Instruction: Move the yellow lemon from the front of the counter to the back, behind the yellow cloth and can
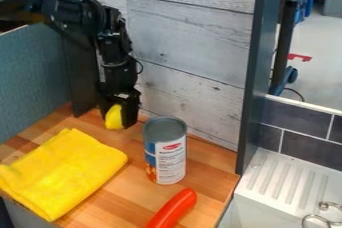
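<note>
Camera view: my black two-finger claw point(120, 116) hangs over the rear of the light-brown wooden counter point(123, 189), near the whitewashed plank wall point(194, 37), pinching a small, rounded yellow thing point(114, 117). Grip looks done; letting go, not done. Can't tell if the yellow thing touches wood. Folded yellow cloth point(63, 172) lies front left; upright grey-topped can with white-and-blue label point(165, 151) stands right of the claw; smooth red elongated thing point(172, 209) lies in front of the can.
</note>
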You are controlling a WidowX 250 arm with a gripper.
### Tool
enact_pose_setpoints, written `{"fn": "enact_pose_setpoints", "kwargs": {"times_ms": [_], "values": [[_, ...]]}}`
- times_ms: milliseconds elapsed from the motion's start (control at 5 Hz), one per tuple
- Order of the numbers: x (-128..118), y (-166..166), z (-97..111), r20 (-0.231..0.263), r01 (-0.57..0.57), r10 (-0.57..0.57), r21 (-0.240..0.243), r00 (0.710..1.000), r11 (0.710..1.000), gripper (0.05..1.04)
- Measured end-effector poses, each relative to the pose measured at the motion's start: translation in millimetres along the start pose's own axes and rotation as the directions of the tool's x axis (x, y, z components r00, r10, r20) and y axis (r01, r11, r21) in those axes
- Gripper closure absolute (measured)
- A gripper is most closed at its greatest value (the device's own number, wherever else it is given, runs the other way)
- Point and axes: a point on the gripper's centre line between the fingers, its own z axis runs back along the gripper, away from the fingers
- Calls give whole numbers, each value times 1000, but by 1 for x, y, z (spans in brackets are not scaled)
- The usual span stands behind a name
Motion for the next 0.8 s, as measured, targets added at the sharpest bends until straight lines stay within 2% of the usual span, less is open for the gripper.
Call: {"fn": "enact_pose_setpoints", "kwargs": {"times_ms": [600,800], "values": [[4,26,-30,-64,-8,9,12,998,1000,275],[10,31,-32,-58,8,-7,16,998,1000,275]]}}
